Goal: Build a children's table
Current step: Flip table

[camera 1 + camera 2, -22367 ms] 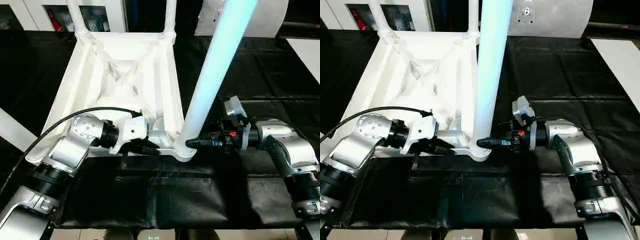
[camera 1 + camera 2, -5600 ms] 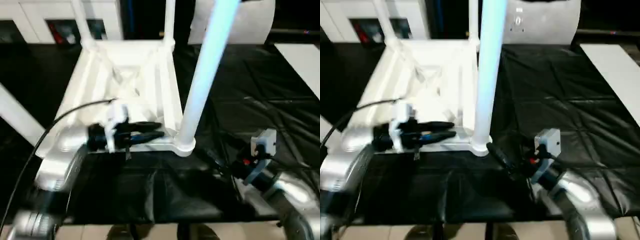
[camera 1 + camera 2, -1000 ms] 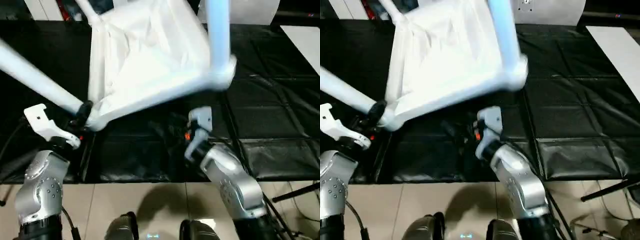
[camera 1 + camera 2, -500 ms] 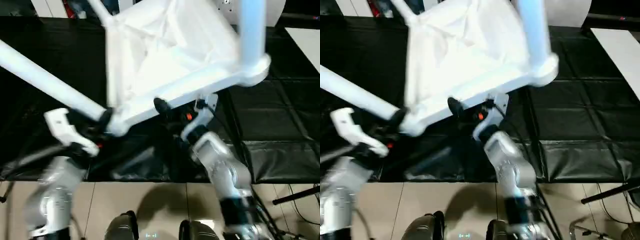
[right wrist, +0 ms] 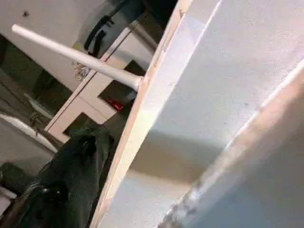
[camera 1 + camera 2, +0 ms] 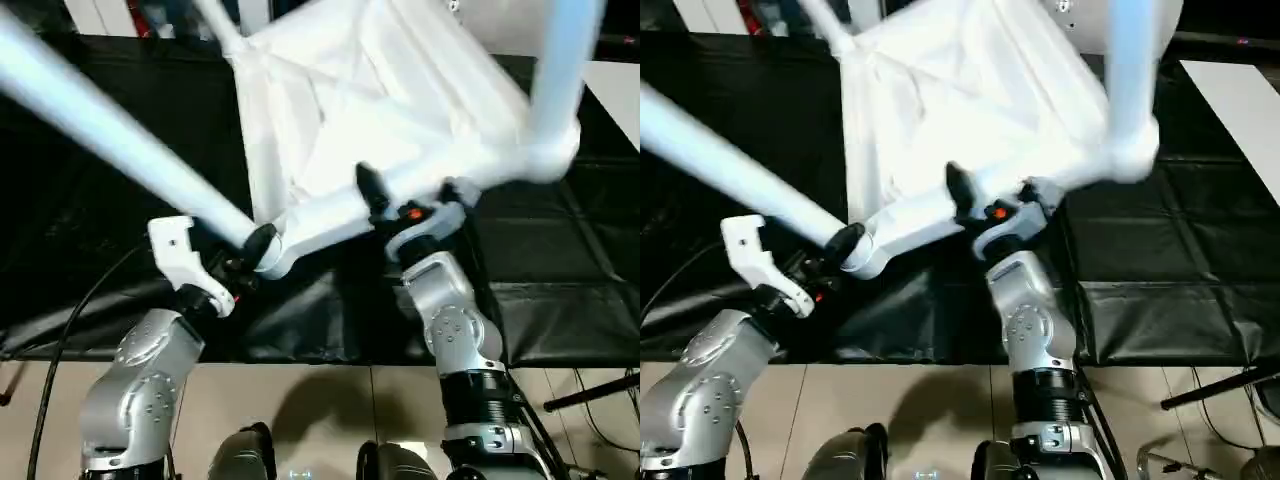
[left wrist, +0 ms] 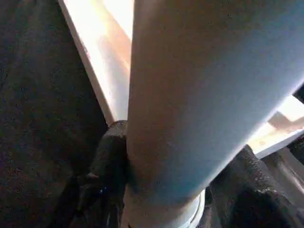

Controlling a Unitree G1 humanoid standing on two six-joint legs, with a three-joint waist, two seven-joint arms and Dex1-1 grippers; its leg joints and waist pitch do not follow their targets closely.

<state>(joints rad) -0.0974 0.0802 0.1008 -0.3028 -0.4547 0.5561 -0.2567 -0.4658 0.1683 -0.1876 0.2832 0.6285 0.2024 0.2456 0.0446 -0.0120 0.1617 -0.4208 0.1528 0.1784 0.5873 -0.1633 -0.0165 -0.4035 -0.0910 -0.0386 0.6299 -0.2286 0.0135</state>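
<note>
- The left gripper (image 7: 156,190) is being closed around the base of a long tapered white plastic leg (image 6: 120,150), at its corner socket.
- The right gripper (image 6: 385,200) is being held wide over the rim of the white plastic children's table (image 6: 370,110), which is tilted above the black-covered worktable (image 6: 560,250); a firm hold cannot be told.
- A slip at that rim is being risked, and the table could swing or drop.
- The legs' far ends are being cut off, and how deeply the legs are seated is being hidden.

children's table (image 6: 370,110) tilted above the worktable (image 6: 560,260), left gripper (image 6: 250,262) at its near-left leg (image 6: 110,140), right gripper (image 6: 385,200) at its near edge
</note>
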